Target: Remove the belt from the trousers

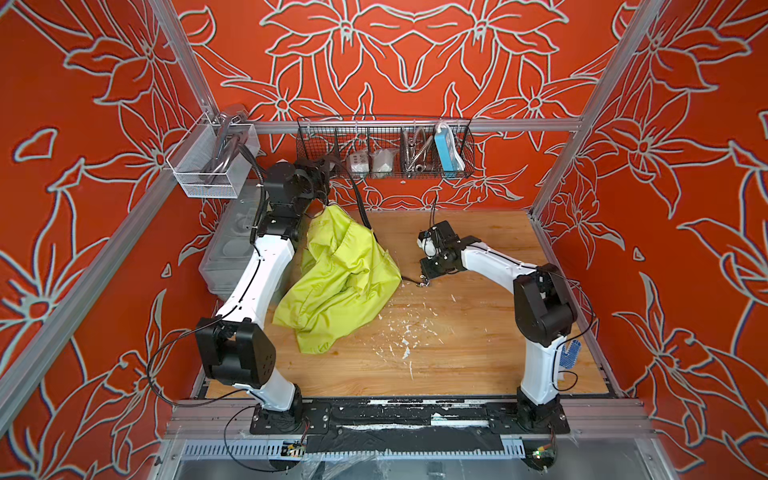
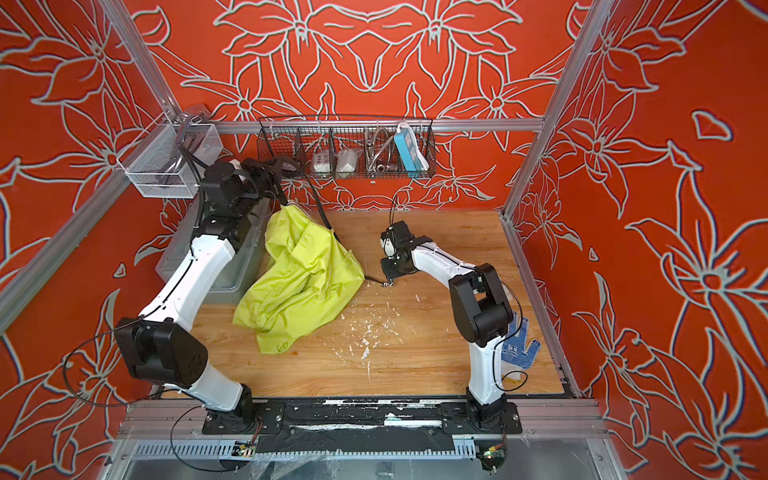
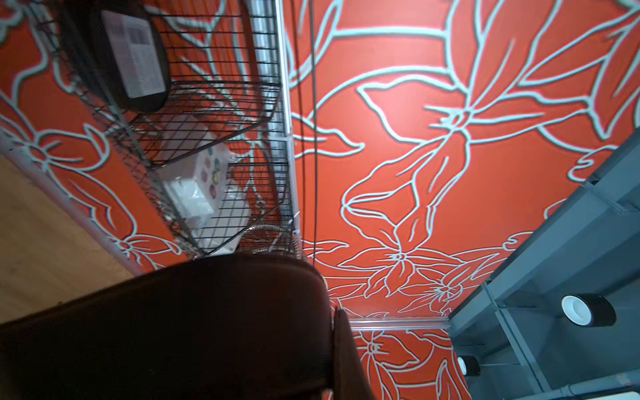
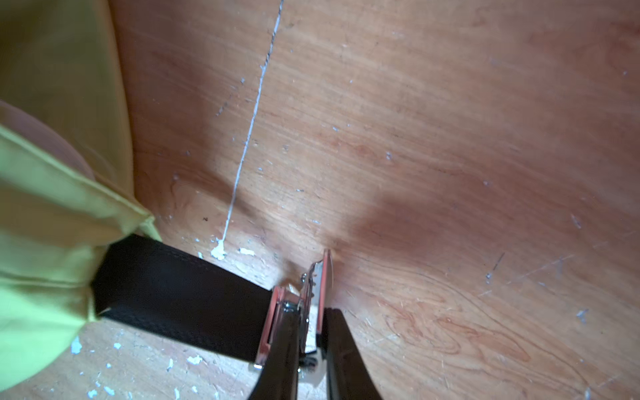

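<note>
- Two grippers, both clamped shut.
- The right gripper [image 4: 310,313] is down low at the table [image 1: 457,340]. It's pinching the metal buckle [image 4: 313,277] of the belt [image 4: 180,298], one finger on each side, so that's a proper grip.
- From those fingers the black belt runs a short way flat along the wood and disappears into a fold of the trousers [image 1: 340,282], just beside that gripper.
- The trousers are a crumpled lime heap sitting between the two grippers. Their top edge stands up in a peak right under the left gripper [image 1: 321,173].
- The left gripper is up high with its jaws closed. Its wrist view is dark blur in the lower part, so honestly I can't tell what it's pinching.
- A black strap drops from near the left gripper down behind the trousers. Belt or cable, can't say.
- A wire basket [image 1: 320,149] hangs on the wall just past the left gripper.
- White flecks [image 1: 405,332] are scattered on the wood near the right gripper.
</note>
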You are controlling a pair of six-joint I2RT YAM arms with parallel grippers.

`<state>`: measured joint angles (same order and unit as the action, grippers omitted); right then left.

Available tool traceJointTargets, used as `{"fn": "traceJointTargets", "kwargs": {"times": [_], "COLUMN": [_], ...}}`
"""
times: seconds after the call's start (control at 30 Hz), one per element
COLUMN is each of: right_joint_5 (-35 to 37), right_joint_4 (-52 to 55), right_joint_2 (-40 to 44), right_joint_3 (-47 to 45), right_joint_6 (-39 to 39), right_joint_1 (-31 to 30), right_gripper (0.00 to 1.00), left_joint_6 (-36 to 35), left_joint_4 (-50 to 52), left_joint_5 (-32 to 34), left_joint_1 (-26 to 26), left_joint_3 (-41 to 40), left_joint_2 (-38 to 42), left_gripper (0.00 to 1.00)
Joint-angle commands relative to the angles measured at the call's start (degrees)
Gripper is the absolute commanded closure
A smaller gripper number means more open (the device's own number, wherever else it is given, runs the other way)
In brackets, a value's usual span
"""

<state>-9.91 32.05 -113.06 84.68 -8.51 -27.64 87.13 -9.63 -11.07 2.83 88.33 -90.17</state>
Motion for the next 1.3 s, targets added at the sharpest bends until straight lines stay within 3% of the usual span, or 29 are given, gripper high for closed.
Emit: {"fn": "traceJointTargets", "kwargs": {"times": [0.0,0.07,0.17,0.33,0.43,0.57,0.63,0.83,0.93,1.03,1.17,1.27], "right_joint_5": [3.7,4.6,5.1,4.7,4.7,4.9,5.4,8.4,8.5,8.3,7.8,6.2], "right_joint_4": [11.2,12.0,13.3,16.0,17.2,19.5,20.8,23.1,23.3,24.0,24.9,21.8], "right_joint_2": [-1.3,-0.3,1.8,5.7,8.1,10.8,11.9,13.8,14.2,13.8,14.3,16.5], "right_joint_3": [-2.8,-1.8,0.6,5.7,8.0,12.1,14.5,18.4,19.2,21.1,20.9,14.0], "right_joint_6": [0.9,1.1,1.1,0.3,-0.3,-0.8,-0.7,0.4,0.3,0.6,0.5,-0.4], "right_joint_1": [0.2,0.2,0.4,0.5,0.5,0.5,0.6,0.7,0.7,0.7,0.7,0.7], "right_gripper": [1.0,1.0,1.0,1.0,1.0,1.0,1.0,1.0,1.0,1.0,1.0,1.0], "left_joint_6": [-4.2,-8.2,-18.4,-37.9,-48.9,-59.0,-60.7,-64.5,-65.7,-68.5,-71.0,-70.3], "left_joint_4": [0.6,5.9,14.1,29.4,36.6,40.1,37.1,33.4,32.2,35.4,39.4,40.1], "left_joint_5": [-0.4,-2.1,-3.1,-2.2,-1.8,-2.6,-7.2,-32.7,-38.8,-38.3,-26.3,-21.7], "left_joint_1": [0.4,0.8,2.1,4.5,6.4,8.5,8.5,9.6,12.6,15.7,17.8,18.5], "left_joint_3": [-4.0,-5.1,-5.2,-1.1,1.7,1.5,-1.0,-7.0,-10.7,-13.4,-17.4,-19.5], "left_joint_2": [1.3,1.2,0.1,-3.3,-4.7,-3.6,-1.5,0.9,1.9,2.4,4.9,6.0], "left_gripper": [1.0,1.0,0.91,0.62,0.51,0.5,0.51,0.56,0.58,0.59,0.63,0.64]}}
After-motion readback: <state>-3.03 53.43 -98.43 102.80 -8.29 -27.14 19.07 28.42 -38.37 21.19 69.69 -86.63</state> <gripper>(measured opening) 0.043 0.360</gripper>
